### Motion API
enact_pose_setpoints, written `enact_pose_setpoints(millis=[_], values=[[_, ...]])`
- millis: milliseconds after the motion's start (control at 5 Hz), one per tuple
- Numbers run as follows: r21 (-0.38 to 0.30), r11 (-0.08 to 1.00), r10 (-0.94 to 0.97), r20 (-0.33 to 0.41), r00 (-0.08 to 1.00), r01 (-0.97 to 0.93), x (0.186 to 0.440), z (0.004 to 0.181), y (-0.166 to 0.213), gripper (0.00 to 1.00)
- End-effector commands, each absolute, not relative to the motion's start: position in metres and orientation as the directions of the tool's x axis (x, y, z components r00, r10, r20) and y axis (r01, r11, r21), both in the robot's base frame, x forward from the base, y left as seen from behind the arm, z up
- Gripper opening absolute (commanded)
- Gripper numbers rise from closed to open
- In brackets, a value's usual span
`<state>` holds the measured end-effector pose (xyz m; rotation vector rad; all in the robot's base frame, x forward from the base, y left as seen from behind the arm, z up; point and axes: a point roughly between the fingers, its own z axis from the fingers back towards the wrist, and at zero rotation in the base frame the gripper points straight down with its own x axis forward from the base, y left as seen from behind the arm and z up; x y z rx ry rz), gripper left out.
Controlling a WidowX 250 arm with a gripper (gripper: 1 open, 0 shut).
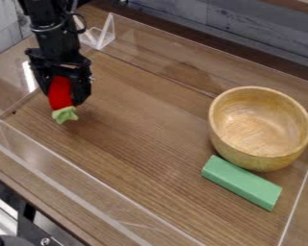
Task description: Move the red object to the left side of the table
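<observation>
- We see the black gripper (63, 91) in the upper left of the frame, pointing straight down over the table (157, 144).
- Its two dark fingers (41, 85) stand apart, one on each side of the red object (63, 94), so we read the claw as closed on it and clamping.
- The red object sits between those fingers in the upper left of the frame, with its light green leafy tip (66, 115) poking out below them toward the lower right.
- The fingers grip the red sides of the toy; the green tip looks to hang just above the wood.
- The red object lies near the clear acrylic wall (9, 96) along the left edge of the frame.
- A round wooden bowl (260, 127) stands at the right of the frame, well apart from the red object.
- A flat green block (242, 182) lies just below the bowl, in the lower right, with its long side running diagonally.
- The arm (47, 24) rises from the gripper up out of the top left corner.
</observation>
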<state>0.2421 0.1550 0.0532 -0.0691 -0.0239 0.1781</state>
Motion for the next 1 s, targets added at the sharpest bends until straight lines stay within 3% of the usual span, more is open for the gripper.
enact_pose_setpoints(millis=[0, 400, 600, 800], values=[[-0.05, 0.982, 0.188, 0.077, 0.979, -0.184, 0.25, 0.069, 0.15, 1.0], [-0.057, 0.995, 0.089, 0.088, 0.992, -0.084, 0.25, 0.085, 0.133, 1.0], [-0.058, 0.998, 0.04, 0.082, 0.996, -0.035, 0.255, 0.079, 0.124, 1.0], [-0.054, 0.998, -0.006, 0.07, 0.998, 0.01, 0.257, 0.062, 0.127, 0.0]])
